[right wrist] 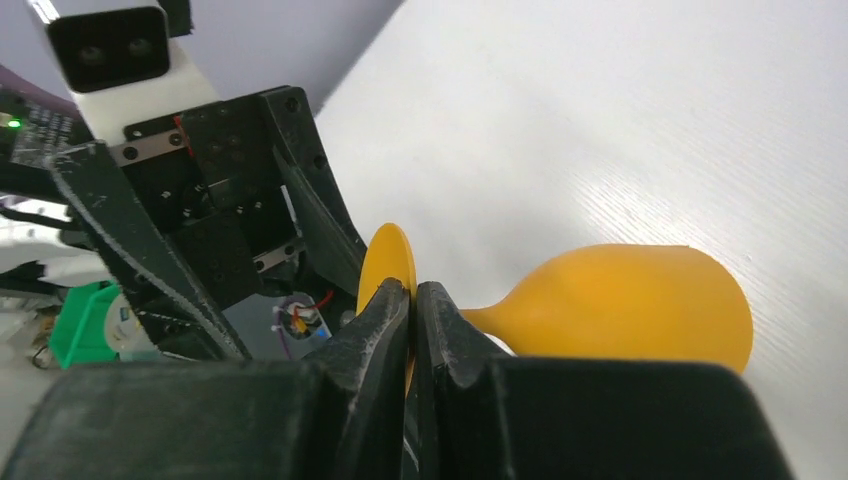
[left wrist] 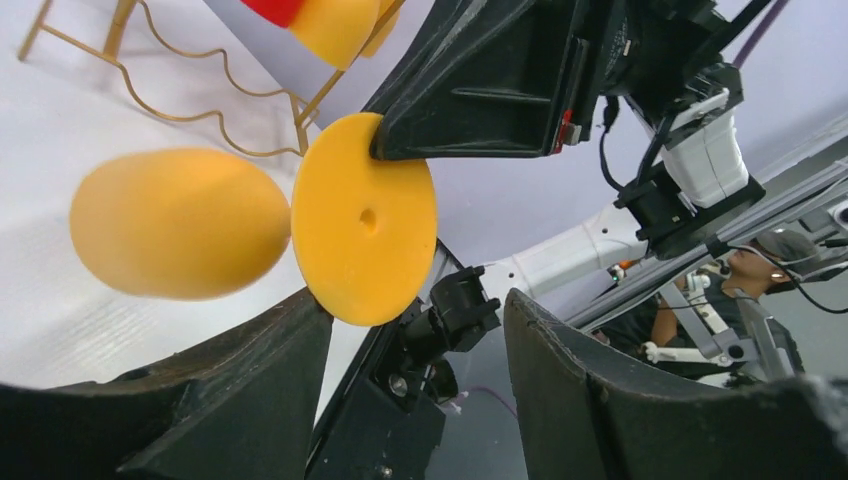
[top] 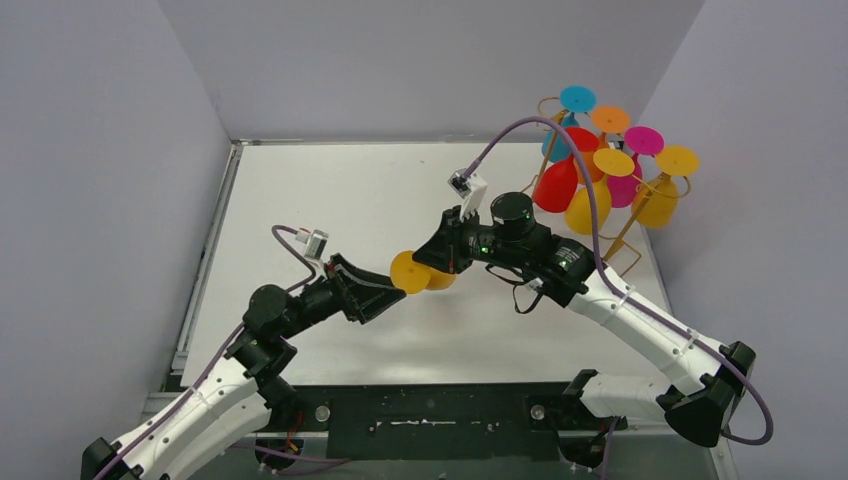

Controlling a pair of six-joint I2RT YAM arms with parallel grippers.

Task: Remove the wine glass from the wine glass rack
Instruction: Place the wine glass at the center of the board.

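A: Wine glass rack?
B: Tall gold wire, hung with coloured glasses.
A: Wine glass?
B: Yellow-orange, off and left of the rack, sideways over the table. Stem pinched by right gripper; foot between left gripper jaws, parted.

wine glass: yellow-orange | wine glass rack: gold | table: white

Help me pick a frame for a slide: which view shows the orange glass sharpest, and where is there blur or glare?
Top external: even light, sharp, but the orange glass is small. Left wrist: its bowl fills the frame yet looks soft-edged. Right wrist: bowl crisp, right gripper looms dark in front, table bright, nearly washed out.
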